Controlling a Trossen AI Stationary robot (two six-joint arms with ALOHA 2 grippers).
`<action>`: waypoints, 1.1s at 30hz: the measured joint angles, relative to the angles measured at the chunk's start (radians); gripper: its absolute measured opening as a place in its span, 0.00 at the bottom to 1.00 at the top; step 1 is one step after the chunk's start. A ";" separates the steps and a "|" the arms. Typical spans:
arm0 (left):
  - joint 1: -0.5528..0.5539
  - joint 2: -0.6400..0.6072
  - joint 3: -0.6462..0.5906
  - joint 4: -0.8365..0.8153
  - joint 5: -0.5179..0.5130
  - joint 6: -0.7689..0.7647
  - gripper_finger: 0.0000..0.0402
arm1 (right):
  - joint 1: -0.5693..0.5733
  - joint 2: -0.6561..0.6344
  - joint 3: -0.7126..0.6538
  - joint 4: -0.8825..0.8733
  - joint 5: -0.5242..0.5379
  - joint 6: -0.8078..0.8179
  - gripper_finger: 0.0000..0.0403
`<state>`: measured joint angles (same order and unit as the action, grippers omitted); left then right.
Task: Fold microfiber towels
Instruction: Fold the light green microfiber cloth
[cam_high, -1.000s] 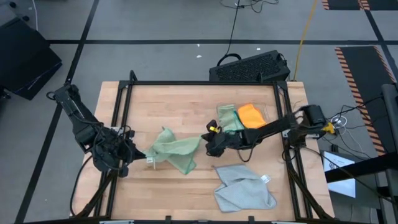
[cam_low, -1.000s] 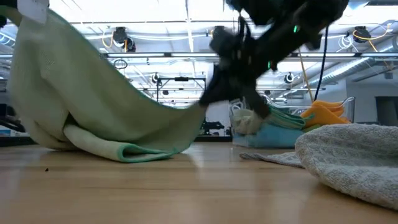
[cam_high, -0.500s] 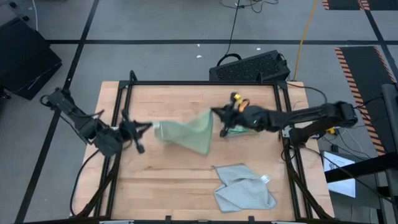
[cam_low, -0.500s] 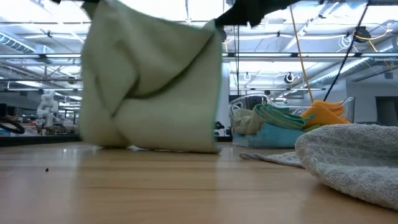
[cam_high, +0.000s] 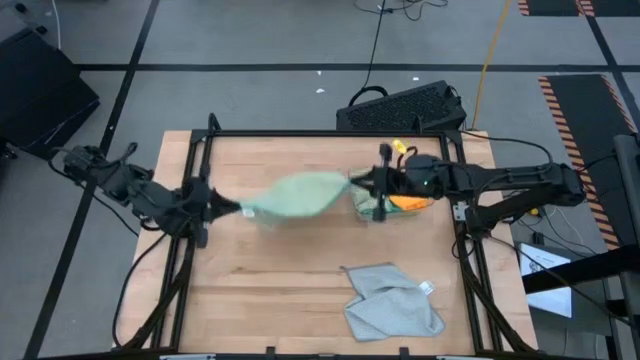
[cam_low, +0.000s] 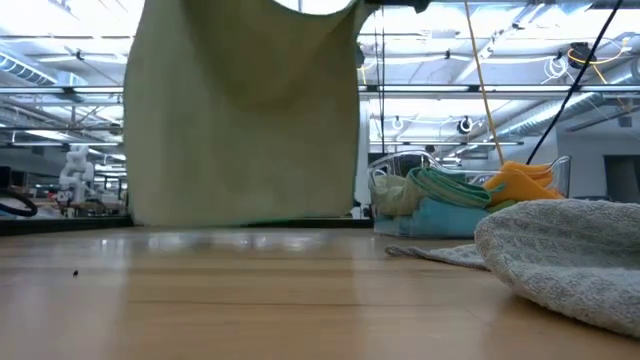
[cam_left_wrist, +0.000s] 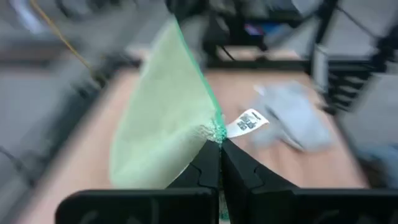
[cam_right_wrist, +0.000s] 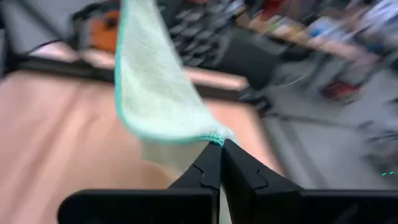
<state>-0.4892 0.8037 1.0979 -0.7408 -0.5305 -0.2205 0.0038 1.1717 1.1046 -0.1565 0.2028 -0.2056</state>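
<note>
A pale green towel (cam_high: 295, 194) is stretched above the bench (cam_high: 300, 290) between the left hand (cam_high: 222, 207) and right hand (cam_high: 357, 182), each pinched shut on a corner; a grey towel (cam_high: 392, 301) lies well apart.

A pale wooden table (cam_high: 270, 290) sits inside a black metal frame (cam_high: 325, 134) that runs along its edges. Just past the far edge, a black case (cam_high: 402, 106) lies on the grey floor (cam_high: 250, 40). A yellow cable (cam_high: 490, 45) trails across that floor nearby. At the table's right side stands a clear plastic tray (cam_low: 560, 172).
</note>
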 joint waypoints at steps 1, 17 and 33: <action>0.000 0.001 -0.010 -0.027 0.048 -0.059 0.01 | 0.014 0.000 0.000 -0.035 -0.029 0.023 0.00; -0.260 0.306 -0.241 0.370 0.341 -0.514 0.04 | 0.367 0.127 -0.008 -0.257 -0.159 0.285 0.00; -0.194 0.201 -0.155 -0.070 -0.078 -0.513 0.01 | 0.203 0.166 -0.008 -0.166 0.024 0.168 0.00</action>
<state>-0.6829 1.0044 0.9428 -0.8112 -0.6088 -0.7336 0.2069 1.3373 1.0966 -0.3226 0.2265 -0.0376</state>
